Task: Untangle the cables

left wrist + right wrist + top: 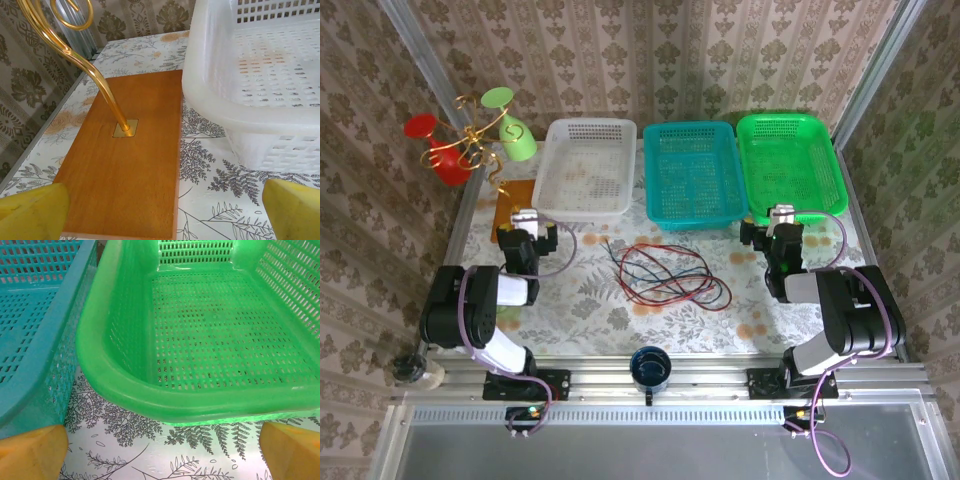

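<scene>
Wear black joints and white shells on left arm (480, 305) and right arm (845, 315), trail thick purple cables (843, 235), end in blunt yellow fingertips (32, 212).

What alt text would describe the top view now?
Tangled red, black and teal cables lie in the middle, untouched, between the open left pincer and open right pincer. A white basket, teal basket and green basket line the far edge.
</scene>
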Action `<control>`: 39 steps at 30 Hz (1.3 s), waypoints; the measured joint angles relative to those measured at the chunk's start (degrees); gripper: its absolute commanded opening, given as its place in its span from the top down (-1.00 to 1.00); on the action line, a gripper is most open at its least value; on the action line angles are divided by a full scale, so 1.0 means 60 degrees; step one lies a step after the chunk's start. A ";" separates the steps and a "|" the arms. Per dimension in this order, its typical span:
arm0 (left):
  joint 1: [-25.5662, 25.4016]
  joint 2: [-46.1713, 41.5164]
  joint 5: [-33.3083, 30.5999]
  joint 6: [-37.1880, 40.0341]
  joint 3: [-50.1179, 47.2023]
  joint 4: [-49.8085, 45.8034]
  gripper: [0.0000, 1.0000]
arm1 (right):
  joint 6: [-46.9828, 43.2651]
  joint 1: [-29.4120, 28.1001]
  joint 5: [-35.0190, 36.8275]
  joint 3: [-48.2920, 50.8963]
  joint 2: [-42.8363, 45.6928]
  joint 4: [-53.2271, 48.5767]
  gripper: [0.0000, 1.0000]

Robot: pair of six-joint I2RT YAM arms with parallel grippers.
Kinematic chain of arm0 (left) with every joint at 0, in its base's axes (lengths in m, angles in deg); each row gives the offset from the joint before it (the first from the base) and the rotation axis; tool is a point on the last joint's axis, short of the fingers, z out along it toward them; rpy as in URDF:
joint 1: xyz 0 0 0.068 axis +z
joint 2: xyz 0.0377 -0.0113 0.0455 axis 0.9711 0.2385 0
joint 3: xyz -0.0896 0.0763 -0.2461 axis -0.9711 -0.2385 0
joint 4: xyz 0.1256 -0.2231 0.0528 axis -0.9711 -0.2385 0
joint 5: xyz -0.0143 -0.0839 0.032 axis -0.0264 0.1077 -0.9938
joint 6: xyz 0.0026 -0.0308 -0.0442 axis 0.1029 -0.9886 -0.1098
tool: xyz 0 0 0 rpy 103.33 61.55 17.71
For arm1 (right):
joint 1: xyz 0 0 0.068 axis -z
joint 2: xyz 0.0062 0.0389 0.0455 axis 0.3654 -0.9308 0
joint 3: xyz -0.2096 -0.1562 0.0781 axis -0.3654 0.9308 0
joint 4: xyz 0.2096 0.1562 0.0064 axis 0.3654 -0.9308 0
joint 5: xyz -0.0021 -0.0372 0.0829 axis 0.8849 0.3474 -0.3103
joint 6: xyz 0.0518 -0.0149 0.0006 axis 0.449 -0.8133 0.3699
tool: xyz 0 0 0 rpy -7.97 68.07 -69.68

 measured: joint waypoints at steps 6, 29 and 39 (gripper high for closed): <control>0.0000 0.0000 0.0007 0.0000 0.0000 0.0000 -1.00 | -0.0004 0.0000 0.0000 0.0000 0.0000 0.0000 -1.00; 0.0251 0.0000 0.0007 -0.0044 0.0004 -0.0189 -1.00 | 0.0000 0.0000 -0.0029 0.0000 0.0000 0.0000 -1.00; 0.0117 -0.0976 -0.0080 -0.0036 -0.0401 -0.0244 -1.00 | -0.0011 -0.0055 0.0131 0.0280 0.1177 -0.0331 -1.00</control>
